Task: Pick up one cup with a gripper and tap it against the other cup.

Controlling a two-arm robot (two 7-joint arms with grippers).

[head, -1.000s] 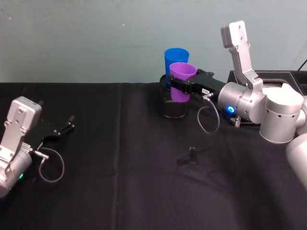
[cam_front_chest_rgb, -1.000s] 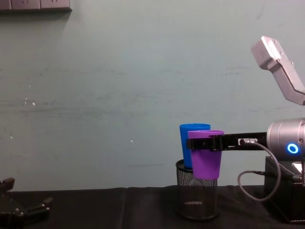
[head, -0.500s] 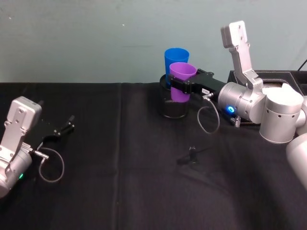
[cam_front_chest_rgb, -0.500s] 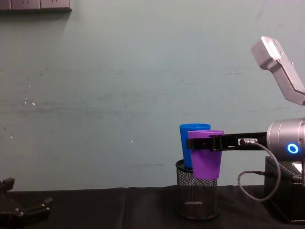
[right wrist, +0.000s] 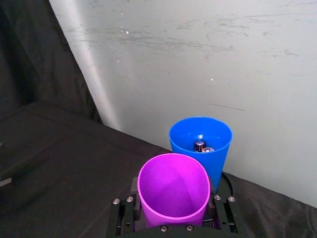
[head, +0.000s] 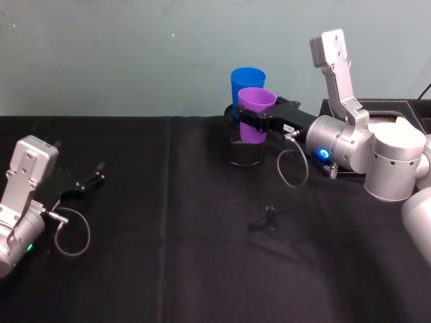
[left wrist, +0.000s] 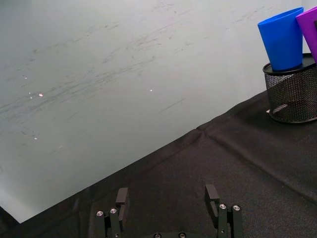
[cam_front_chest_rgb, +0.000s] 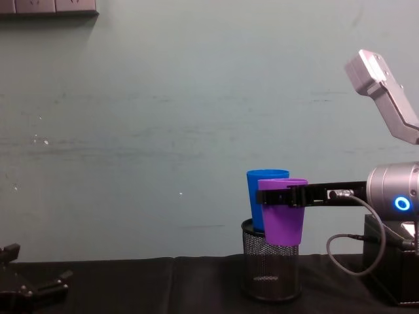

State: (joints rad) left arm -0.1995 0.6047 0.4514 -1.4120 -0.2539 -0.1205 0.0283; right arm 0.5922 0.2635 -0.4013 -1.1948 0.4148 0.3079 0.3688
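Purple cup point(head: 256, 114) sits clamped in my right gripper point(head: 260, 120), fingers closed around its sides just below the rim, held upright and clear of the black tablecloth point(head: 168, 256). My right arm reaches out level from the right, its upper link angled up behind. The purple cup hangs right against the blue cup point(head: 246, 82), which stands in the wire-mesh pen holder point(cam_front_chest_rgb: 270, 269); I cannot tell whether they touch. My left gripper point(left wrist: 168, 203) rests low at the table's left, fingers apart and holding nothing.
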